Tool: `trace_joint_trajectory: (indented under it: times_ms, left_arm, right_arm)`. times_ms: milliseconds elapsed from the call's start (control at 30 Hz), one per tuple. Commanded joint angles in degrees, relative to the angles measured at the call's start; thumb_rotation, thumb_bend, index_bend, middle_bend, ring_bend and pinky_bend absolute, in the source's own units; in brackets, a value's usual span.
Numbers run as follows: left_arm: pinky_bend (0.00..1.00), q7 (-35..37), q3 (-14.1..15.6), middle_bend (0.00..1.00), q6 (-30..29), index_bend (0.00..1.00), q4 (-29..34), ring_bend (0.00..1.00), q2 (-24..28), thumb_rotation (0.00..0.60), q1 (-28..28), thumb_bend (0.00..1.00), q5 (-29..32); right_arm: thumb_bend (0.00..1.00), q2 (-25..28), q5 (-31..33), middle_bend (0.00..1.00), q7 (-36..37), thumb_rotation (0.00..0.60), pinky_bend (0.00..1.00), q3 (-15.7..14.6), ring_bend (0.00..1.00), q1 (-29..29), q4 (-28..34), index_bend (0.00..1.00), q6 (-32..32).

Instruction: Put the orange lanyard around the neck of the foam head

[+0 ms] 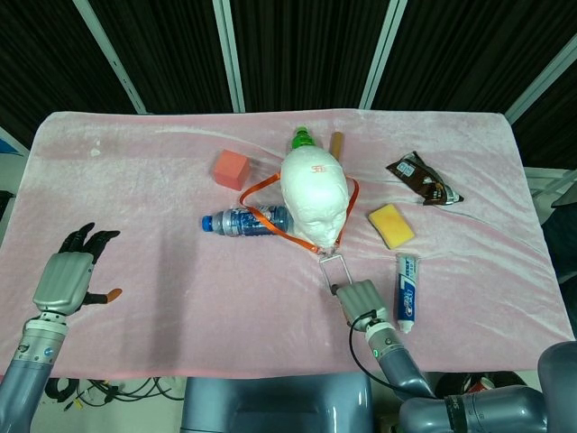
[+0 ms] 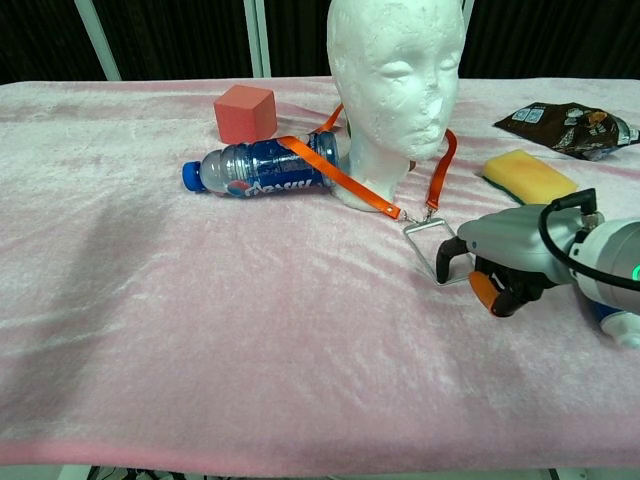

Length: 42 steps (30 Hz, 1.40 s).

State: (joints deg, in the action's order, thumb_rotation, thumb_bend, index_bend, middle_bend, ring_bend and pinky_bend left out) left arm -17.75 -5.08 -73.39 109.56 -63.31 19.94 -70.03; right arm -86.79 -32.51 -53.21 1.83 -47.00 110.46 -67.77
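Observation:
The white foam head [image 1: 314, 194] [image 2: 395, 70] stands upright mid-table. The orange lanyard [image 1: 270, 223] [image 2: 340, 175] loops around its neck, and both straps run forward to a clip. A clear badge holder [image 1: 334, 270] [image 2: 430, 245] hangs from that clip, lying on the cloth. My right hand [image 1: 361, 302] [image 2: 500, 258] grips the near end of the holder, with the straps drawn straight in front of the head. My left hand [image 1: 68, 275] hovers far left near the front edge, fingers apart and holding nothing; the chest view does not show it.
A Pepsi bottle [image 1: 243, 221] [image 2: 260, 168] lies left of the head, under one strap. A red cube [image 1: 231, 169] [image 2: 245, 112], a yellow sponge [image 1: 390, 225] [image 2: 530, 175], a toothpaste tube [image 1: 406, 289], a brown wrapper [image 1: 422, 178] [image 2: 565, 118] and a green-capped bottle [image 1: 302, 140] surround it.

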Motion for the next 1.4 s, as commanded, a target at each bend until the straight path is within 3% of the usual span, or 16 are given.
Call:
trace_joint_trajectory:
  times_ms: [33, 933, 1033, 1133, 1267, 1400]
  left_arm:
    - [0.1, 0.04, -0.06, 0.19, -0.06, 0.15, -0.03, 0.0, -0.03, 0.6, -0.04, 0.05, 0.0]
    - [0.1, -1.21, 0.09, 0.19, 0.45, 0.15, 0.29, 0.0, -0.44, 0.6, -0.04, 0.05, -0.13]
    - [0.1, -1.46, 0.19, 0.19, 0.64, 0.15, 0.45, 0.0, -0.35, 0.6, -0.02, 0.05, 0.0]
    - [0.1, -1.49, 0.18, 0.19, 0.67, 0.15, 0.46, 0.0, -0.4, 0.6, 0.02, 0.05, -0.1]
    - [0.1, -1.11, 0.17, 0.19, 0.43, 0.15, 0.19, 0.0, -0.3, 0.6, 0.0, 0.05, -1.06]
    - [0.09, -0.76, 0.57, 0.19, 0.27, 0.14, 0.17, 0.0, 0.31, 0.6, -0.28, 0.05, -2.1]
  right_arm:
    - [0.77, 0.52, -0.51, 0.77, -0.01, 0.6, 0.5, -0.69, 0.64, 0.11, 1.81, 0.3, -0.65]
    - [0.77, 5.42, -8.9, 0.78, -0.37, 0.6, 0.51, -10.96, 0.65, 3.91, 15.35, 0.3, -4.73]
    - [0.66, 5.61, -9.78, 0.76, 0.58, 0.6, 0.51, -10.75, 0.64, 4.27, 15.46, 0.27, -4.67]
    - [0.5, 6.01, -11.46, 0.67, 2.67, 0.6, 0.51, -9.27, 0.6, 4.66, 14.8, 0.21, -4.93]
    - [0.42, 8.52, -15.37, 0.51, 7.66, 0.6, 0.5, -5.89, 0.51, 5.85, 14.93, 0.18, -6.85]
    - [0.32, 15.64, -17.22, 0.33, 10.4, 0.6, 0.38, -3.9, 0.37, 7.63, 17.26, 0.15, -10.5]
